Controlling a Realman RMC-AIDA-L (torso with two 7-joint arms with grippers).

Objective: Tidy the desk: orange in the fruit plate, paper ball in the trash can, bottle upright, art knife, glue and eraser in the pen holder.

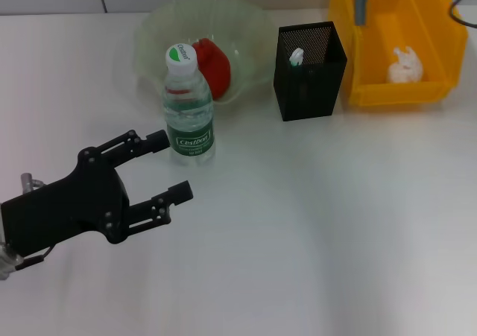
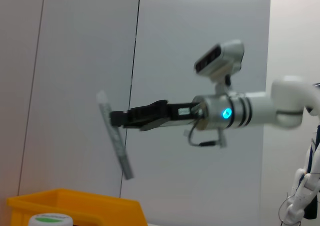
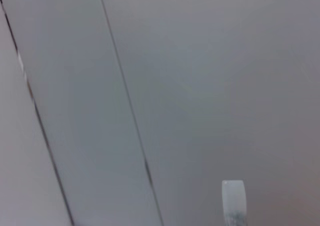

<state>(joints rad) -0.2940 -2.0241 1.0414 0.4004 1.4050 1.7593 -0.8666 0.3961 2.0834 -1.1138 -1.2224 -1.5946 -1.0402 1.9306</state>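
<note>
While the left end effector [image 1: 168, 168] hovers low over the near-left of the white worktop [image 1: 313, 232], its two black fingers spread wide and holding nothing, the water bottle [image 1: 188, 105] stands upright just beyond its upper fingertip, white cap on top, so that step looks done. Behind the bottle, the translucent fruit plate [image 1: 246, 30] cradles a red-orange fruit [image 1: 212, 66], apparently the orange. To its right, the black mesh pen holder [image 1: 309, 79] shows a white-and-green item [image 1: 297, 56] poking from its mouth. Farthest right, the yellow trash bin [image 1: 373, 60] holds the crumpled paper ball [image 1: 405, 64]. High above it, seen from the left wrist, the right end effector [image 2: 114, 118] is clamped on a slim grey art knife [image 2: 115, 142], hanging tilted, probably for dropping into the holder.
</note>
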